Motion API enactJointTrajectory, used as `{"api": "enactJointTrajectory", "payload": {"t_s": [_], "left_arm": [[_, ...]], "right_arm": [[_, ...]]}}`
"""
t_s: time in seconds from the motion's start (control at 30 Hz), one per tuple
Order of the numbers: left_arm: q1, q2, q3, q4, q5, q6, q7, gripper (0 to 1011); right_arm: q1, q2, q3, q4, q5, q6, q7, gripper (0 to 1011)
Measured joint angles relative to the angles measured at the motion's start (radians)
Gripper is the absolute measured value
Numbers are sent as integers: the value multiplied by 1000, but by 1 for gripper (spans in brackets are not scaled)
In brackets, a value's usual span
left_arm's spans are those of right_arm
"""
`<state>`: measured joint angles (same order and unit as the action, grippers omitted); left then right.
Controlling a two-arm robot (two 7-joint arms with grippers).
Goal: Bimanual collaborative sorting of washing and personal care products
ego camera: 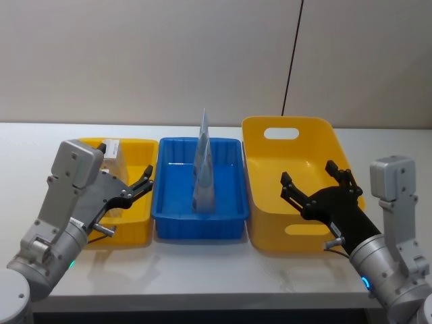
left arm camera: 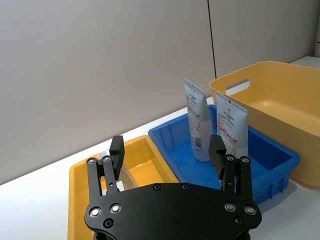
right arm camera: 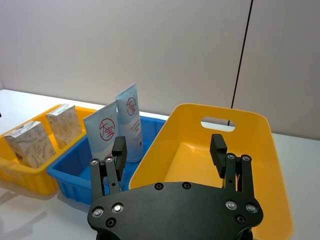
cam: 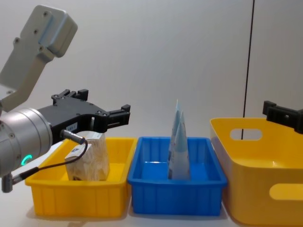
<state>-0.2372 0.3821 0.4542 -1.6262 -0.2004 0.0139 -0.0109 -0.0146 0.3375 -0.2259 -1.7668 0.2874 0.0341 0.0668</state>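
Two pale blue tapering pouches [ego camera: 204, 169] stand upright in the blue bin [ego camera: 197, 228], seen also as one pouch [right arm camera: 102, 132] beside another [right arm camera: 131, 119]. A marbled grey-beige pack [right arm camera: 33, 145] and a smaller beige pack [right arm camera: 65, 123] sit in the small yellow bin [ego camera: 139, 144] at the left. My left gripper [ego camera: 138, 187] hovers open over that bin's right side, just past the packs, with nothing between its fingers. My right gripper [ego camera: 309, 177] hangs open and empty over the large yellow bin [ego camera: 297, 233].
The three bins stand side by side on a white table [ego camera: 202, 270], near the wall. The large yellow bin has cut-out handles and holds nothing. A dark seam [ego camera: 291, 61] runs down the wall behind it. Free table lies in front of the bins.
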Motion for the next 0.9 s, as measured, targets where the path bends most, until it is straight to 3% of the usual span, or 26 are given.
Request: {"api": "enactJointTrajectory", "payload": {"t_s": [0.5, 0.67, 0.9], "left_arm": [[0, -1, -1, 1, 0, 3, -1, 1001], [-3, -4, -4, 4, -5, 29, -3, 1002], [-8, -17, -18, 6, -29, 107, -4, 1001]], "right_arm": [[0, 0, 0, 0, 0, 0, 0, 1003], [0, 0, 0, 0, 0, 0, 0, 1003], [0, 0, 0, 0, 0, 0, 0, 1003]]}}
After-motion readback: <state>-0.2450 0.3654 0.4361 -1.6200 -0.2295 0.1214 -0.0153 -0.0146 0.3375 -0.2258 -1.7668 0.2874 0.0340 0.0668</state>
